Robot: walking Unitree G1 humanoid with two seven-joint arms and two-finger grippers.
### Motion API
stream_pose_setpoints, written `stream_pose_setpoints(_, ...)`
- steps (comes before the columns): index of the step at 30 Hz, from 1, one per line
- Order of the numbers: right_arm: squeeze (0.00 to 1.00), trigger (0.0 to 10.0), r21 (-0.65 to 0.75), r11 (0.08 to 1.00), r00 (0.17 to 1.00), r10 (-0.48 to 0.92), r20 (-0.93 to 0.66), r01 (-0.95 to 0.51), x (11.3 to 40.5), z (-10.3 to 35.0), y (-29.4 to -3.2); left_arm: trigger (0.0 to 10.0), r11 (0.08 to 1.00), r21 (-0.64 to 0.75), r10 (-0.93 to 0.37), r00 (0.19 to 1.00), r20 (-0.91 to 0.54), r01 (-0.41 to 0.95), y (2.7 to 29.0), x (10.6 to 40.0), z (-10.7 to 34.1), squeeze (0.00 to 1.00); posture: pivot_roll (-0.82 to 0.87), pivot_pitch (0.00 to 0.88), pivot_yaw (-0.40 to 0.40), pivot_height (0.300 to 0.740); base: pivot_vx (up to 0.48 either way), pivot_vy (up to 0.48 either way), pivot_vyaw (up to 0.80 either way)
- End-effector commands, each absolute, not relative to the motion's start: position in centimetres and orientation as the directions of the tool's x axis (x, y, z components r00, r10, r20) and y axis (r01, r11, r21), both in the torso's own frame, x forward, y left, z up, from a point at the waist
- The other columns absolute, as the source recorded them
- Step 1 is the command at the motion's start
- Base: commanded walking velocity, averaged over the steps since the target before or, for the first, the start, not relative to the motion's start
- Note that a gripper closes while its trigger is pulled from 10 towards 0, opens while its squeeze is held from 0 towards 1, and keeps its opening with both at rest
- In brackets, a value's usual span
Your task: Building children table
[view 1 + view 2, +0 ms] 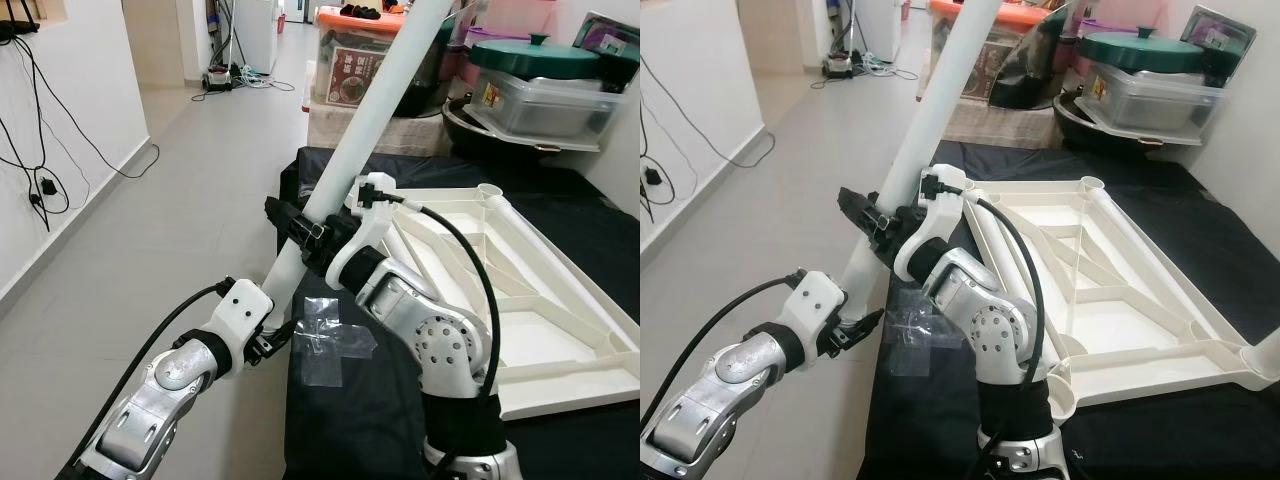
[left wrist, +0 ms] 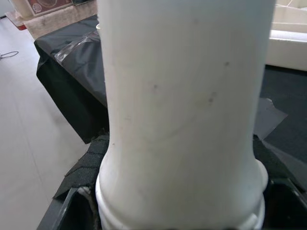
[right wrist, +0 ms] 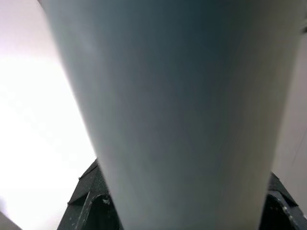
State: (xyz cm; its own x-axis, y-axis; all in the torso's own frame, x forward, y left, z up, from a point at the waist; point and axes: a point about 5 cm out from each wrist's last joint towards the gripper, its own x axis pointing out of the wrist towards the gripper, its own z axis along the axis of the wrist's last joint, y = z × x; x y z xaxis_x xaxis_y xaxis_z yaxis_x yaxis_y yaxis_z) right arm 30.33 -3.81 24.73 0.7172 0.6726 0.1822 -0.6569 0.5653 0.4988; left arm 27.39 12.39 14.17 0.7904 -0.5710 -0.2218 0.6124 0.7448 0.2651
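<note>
I am holding a white table leg (image 1: 375, 115) in both grippers, tilted up and away to the right above the left edge of a black-covered table (image 1: 560, 430). The left gripper (image 1: 268, 335) is clamping its lower end; the right gripper (image 1: 300, 232) is clamping it higher up. The upturned white tabletop (image 1: 540, 310) is lying to the right, near a cross of clear tape.

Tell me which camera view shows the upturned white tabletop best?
The right eye view: the whole tabletop lies there on the black cloth. The left eye view cuts its near corner; the left wrist view catches just an edge.
</note>
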Motion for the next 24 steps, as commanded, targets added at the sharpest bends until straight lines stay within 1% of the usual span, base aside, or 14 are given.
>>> stream_pose_setpoints(1,0.00,4.4,0.511,0.558,0.716,0.675,0.180,-0.654,30.2,24.3,-3.0,0.0,0.686,0.280,-0.625,0.741,-0.244,0.671,11.3,26.6,14.0,0.00,0.09,0.000,-0.099,0.740,0.000,0.000,0.00)
stream_pose_setpoints(4,0.00,4.4,0.505,0.560,0.716,0.672,0.187,-0.657,30.2,24.3,-3.0,0.0,0.686,0.279,-0.627,0.740,-0.243,0.672,11.3,26.5,13.9,0.00,0.09,0.000,-0.099,0.740,0.000,0.000,0.00)
stream_pose_setpoints(5,0.00,0.0,0.501,0.558,0.714,0.673,0.193,-0.661,30.1,24.4,-3.0,0.0,0.681,0.277,-0.632,0.735,-0.244,0.678,11.2,26.5,13.9,0.00,0.09,0.000,-0.099,0.740,0.000,0.000,0.00)
stream_pose_setpoints(13,0.00,0.0,0.489,0.557,0.710,0.672,0.210,-0.672,29.7,24.2,-2.9,0.0,0.666,0.279,-0.642,0.722,-0.258,0.692,11.3,26.3,13.8,0.00,0.10,0.000,-0.095,0.740,0.000,0.000,0.00)
stream_pose_setpoints(14,0.00,0.0,0.487,0.553,0.707,0.673,0.217,-0.676,29.7,24.2,-2.9,10.0,0.669,0.283,-0.633,0.727,-0.267,0.687,11.5,26.3,13.7,0.00,0.09,0.000,-0.093,0.740,0.000,0.000,0.00)
stream_pose_setpoints(16,0.00,0.0,0.486,0.551,0.705,0.674,0.220,-0.678,29.6,24.2,-2.9,10.0,0.673,0.285,-0.627,0.731,-0.271,0.683,11.7,26.4,13.7,0.00,0.09,0.000,-0.093,0.740,0.000,0.000,0.00)
stream_pose_setpoints(17,0.00,0.0,0.485,0.550,0.704,0.674,0.223,-0.680,29.6,24.2,-2.9,10.0,0.673,0.289,-0.632,0.732,-0.254,0.681,11.8,26.5,14.0,0.44,0.10,0.000,-0.094,0.740,0.000,0.000,0.00)
stream_pose_setpoints(18,0.00,0.0,0.485,0.550,0.704,0.674,0.223,-0.680,29.6,24.2,-2.9,10.0,0.673,0.289,-0.632,0.732,-0.254,0.681,11.8,26.5,14.0,0.44,0.10,0.000,-0.094,0.740,0.000,0.000,0.00)
stream_pose_setpoints(19,0.00,0.0,0.483,0.550,0.703,0.675,0.224,-0.682,29.6,24.2,-3.0,10.0,0.684,0.286,-0.629,0.741,-0.235,0.671,12.1,26.7,14.2,1.00,0.10,0.000,-0.095,0.740,0.000,0.000,0.00)
stream_pose_setpoints(23,0.00,0.0,0.480,0.551,0.703,0.675,0.225,-0.683,29.6,24.2,-3.1,10.0,0.700,0.275,-0.624,0.752,-0.211,0.659,12.6,26.9,14.6,1.00,0.10,0.000,-0.096,0.740,0.000,0.000,0.00)
stream_pose_setpoints(24,0.00,0.0,0.474,0.559,0.707,0.670,0.226,-0.681,29.8,24.2,-3.5,10.0,0.738,0.260,-0.597,0.782,-0.176,0.622,13.2,27.3,15.2,1.00,0.10,0.000,-0.097,0.740,0.000,0.000,0.00)
